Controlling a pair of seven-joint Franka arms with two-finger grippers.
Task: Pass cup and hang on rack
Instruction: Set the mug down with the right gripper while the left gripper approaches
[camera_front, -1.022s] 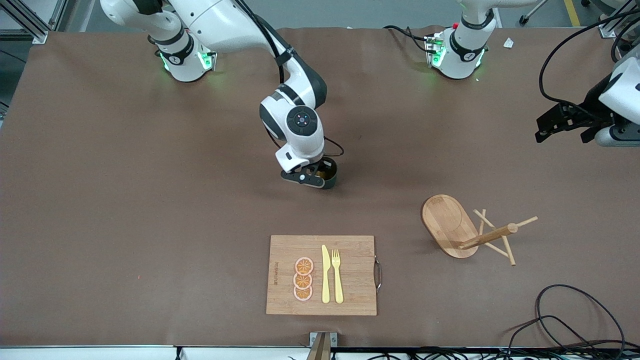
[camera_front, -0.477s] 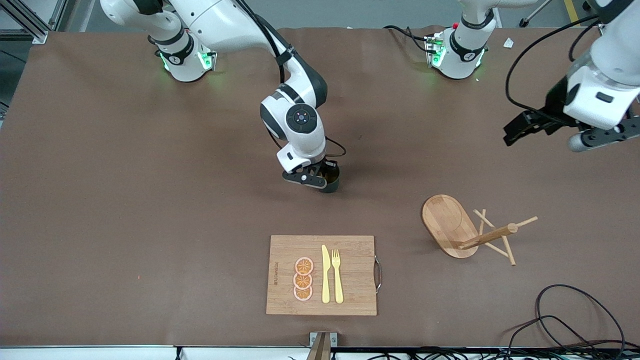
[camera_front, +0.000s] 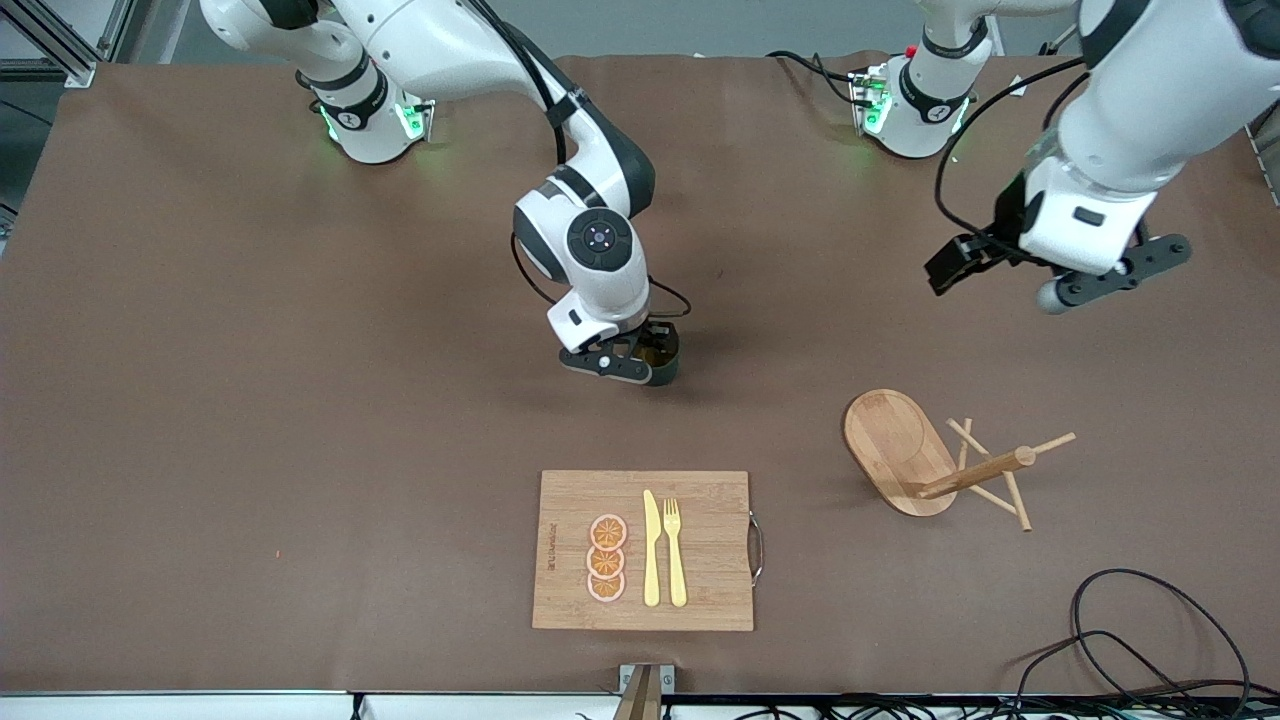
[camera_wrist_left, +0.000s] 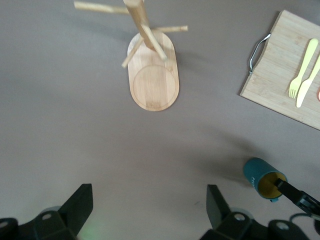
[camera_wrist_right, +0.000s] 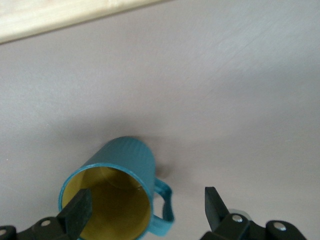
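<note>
front view: looked down from high across the tabletop (camera_front: 200, 400), facing both arm bases, taking in the whole surface.
left wrist view: looked down from well above, past the left hand (camera_wrist_left: 150, 212), onto the rack (camera_wrist_left: 152, 75), the cutting board (camera_wrist_left: 285, 75) and the cup (camera_wrist_left: 262, 175).
right wrist view: sat close over the cup (camera_wrist_right: 117, 192), between the right hand (camera_wrist_right: 145, 210) fingers, an edge of the board showing.
shared: the cup (camera_front: 665, 350) appeared in all three views; rack (camera_front: 900, 450) and board (camera_front: 700, 550) in the front and left wrist views.
</note>
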